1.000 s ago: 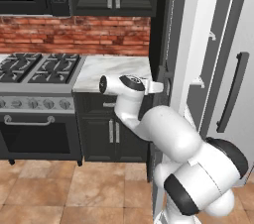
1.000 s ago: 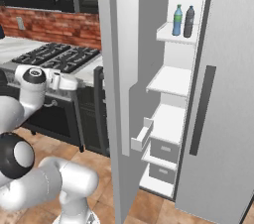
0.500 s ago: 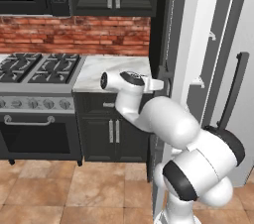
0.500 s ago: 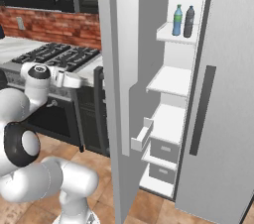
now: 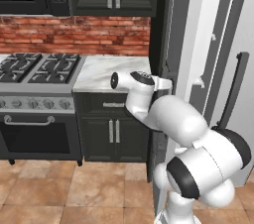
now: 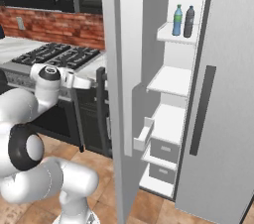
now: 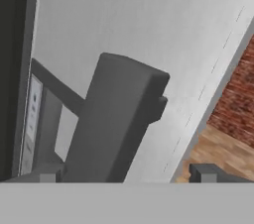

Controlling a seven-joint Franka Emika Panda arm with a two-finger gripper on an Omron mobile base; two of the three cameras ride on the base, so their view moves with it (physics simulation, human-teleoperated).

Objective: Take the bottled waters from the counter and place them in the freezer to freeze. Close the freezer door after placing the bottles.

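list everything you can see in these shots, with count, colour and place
bottled waters: two, one blue, one dark, upright on the top freezer shelf
freezer: one, white shelves and drawers inside, standing open
freezer door: one, pale grey, swung open
door handle: one, dark bar, on the freezer door's outer face
counter: one, white marble, between stove and fridge
stove: one, black, left of the counter
brick backsplash: red, behind the counter
arm: one, white
gripper: one, dark fingers open at the door handle
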